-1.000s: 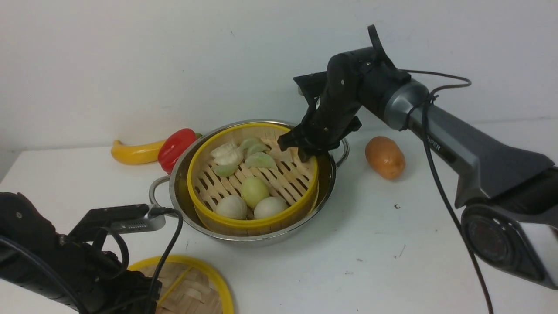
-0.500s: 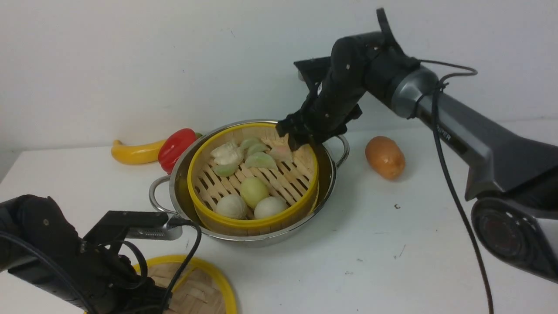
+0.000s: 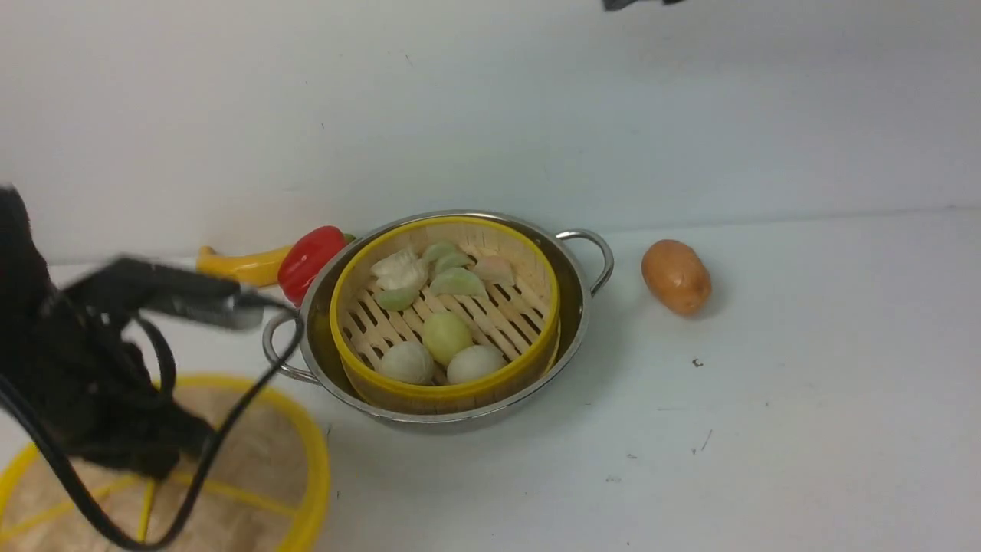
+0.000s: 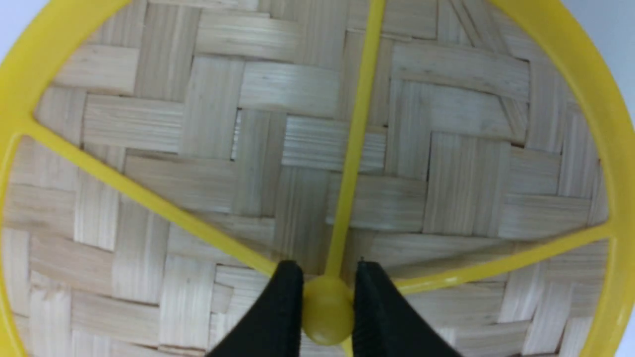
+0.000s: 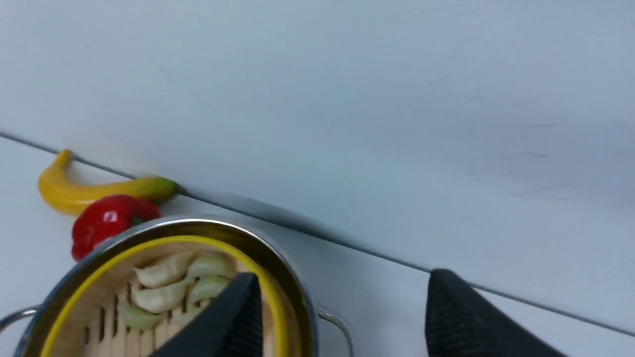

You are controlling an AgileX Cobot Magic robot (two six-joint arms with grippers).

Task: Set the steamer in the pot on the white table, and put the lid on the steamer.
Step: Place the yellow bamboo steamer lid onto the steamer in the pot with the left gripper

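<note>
The left gripper has its black fingers drawn in close on either side of the yellow knob of the lid, pinching it. The lid is at the robot's left, nearer than the pot on the white table. The steamer rests inside the pot. The right gripper is up above them, its fingers spread wide and holding nothing.

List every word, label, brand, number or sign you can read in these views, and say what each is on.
None: no view shows a readable word, number, brand or sign.
The pot, steamer and lid are plain, with no lettering.
The banana, red pepper and potato carry no labels.
The white table shows only small dark specks, not writing.
</note>
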